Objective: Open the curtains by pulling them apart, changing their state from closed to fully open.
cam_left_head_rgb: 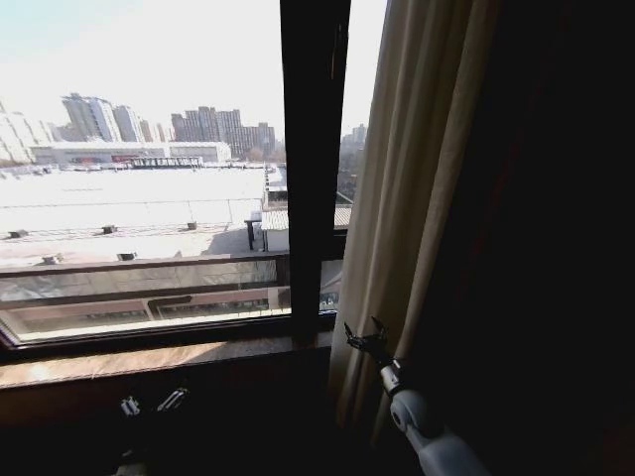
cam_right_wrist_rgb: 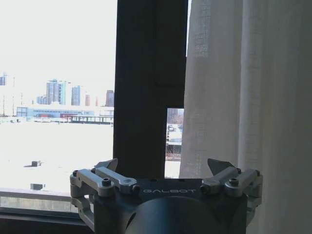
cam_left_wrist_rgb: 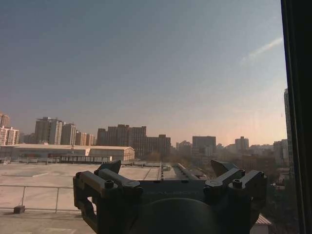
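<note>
A sheer white pleated curtain (cam_left_head_rgb: 417, 178) hangs gathered to the right of the dark window mullion (cam_left_head_rgb: 313, 169), and the glass to the left of it is uncovered. My right gripper (cam_left_head_rgb: 364, 334) is open at sill height, just in front of the curtain's left edge, with nothing between its fingers. In the right wrist view the open right gripper (cam_right_wrist_rgb: 164, 165) faces the mullion (cam_right_wrist_rgb: 146, 73), with the curtain (cam_right_wrist_rgb: 243, 97) beside it. My left gripper (cam_left_head_rgb: 149, 403) sits low below the sill in shadow. In the left wrist view the left gripper (cam_left_wrist_rgb: 165, 168) is open and empty, facing the glass.
Deep shadow covers the far right. A wooden window sill (cam_left_head_rgb: 149, 359) runs along the bottom of the window. Rooftops and city buildings (cam_left_head_rgb: 139, 149) lie beyond the glass.
</note>
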You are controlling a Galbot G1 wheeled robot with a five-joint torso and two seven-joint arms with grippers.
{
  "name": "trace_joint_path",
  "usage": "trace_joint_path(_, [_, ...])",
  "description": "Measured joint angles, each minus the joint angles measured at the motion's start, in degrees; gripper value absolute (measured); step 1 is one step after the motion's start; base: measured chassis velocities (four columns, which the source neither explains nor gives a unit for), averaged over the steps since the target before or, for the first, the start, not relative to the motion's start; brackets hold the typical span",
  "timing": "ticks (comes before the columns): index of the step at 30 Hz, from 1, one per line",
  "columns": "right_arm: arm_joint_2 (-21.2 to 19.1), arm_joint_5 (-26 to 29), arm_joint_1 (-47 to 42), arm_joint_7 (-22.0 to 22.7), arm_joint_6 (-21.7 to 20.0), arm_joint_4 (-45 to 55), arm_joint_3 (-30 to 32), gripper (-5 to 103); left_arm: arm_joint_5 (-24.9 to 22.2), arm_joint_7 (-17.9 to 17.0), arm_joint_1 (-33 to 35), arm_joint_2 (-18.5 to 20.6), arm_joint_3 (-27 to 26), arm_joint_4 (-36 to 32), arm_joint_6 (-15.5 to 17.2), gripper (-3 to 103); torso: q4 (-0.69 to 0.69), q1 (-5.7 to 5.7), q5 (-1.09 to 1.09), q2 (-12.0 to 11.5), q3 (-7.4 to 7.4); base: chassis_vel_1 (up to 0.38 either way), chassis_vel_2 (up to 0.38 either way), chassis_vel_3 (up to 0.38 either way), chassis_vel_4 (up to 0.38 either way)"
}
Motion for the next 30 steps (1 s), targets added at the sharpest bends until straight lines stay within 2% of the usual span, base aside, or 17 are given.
trace_joint_path(30, [0.01,0.0,0.02,0.0,-0.01,-0.01,-0.01,100,0.0,0.0,0.0,0.0,0.0,0.0,0.0,100,0.0,0.0,0.0,0.0,0.0,0.351,0.352,-0.351,-0.345])
